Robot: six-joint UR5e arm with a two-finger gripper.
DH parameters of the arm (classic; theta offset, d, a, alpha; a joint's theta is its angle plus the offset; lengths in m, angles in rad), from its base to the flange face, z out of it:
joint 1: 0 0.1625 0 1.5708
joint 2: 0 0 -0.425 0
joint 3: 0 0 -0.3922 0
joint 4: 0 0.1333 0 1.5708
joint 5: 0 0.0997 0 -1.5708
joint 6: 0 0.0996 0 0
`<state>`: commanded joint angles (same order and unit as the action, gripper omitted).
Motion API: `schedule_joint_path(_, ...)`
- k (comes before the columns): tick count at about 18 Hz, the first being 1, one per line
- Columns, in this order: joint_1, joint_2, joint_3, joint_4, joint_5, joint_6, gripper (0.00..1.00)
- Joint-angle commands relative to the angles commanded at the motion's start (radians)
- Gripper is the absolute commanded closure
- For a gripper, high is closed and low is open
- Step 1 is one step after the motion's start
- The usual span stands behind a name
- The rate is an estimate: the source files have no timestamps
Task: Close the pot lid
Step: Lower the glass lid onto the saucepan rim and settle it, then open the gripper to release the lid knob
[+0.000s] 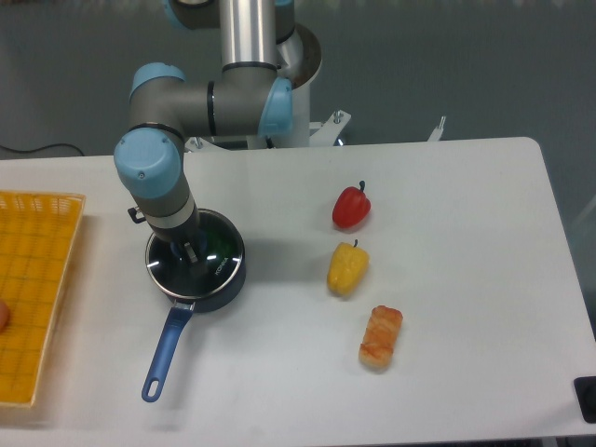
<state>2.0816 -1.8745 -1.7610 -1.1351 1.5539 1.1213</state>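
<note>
The dark saucepan [223,282] stands on the white table at the left of centre, its long blue handle [166,349] pointing toward the front left. The clear glass lid [219,244], with a thin metal rim, lies level over the pot's opening and about in line with it. My gripper [190,250] points straight down over the lid's centre, fingers close together around the knob, which is hidden beneath them. I cannot tell whether the lid rests fully on the pot's rim or hangs just above it.
A yellow mesh tray [37,289] sits at the left edge. A red pepper [351,207], a yellow pepper [347,267] and a piece of fried food [381,337] lie to the pot's right. The arm's base [296,49] stands behind the pot.
</note>
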Motion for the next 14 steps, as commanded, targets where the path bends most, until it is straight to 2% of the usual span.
schedule_joint_path(2,0.000,0.000,0.000,0.000,0.000,0.000,0.22)
schedule_joint_path(6,0.002,0.006,0.002,-0.002,0.000,0.002,0.01)
schedule_joint_path(10,0.003,0.020,0.009,-0.011,0.003,0.003,0.00)
schedule_joint_path(14,0.008,0.080,0.012,-0.031,0.011,0.003,0.00)
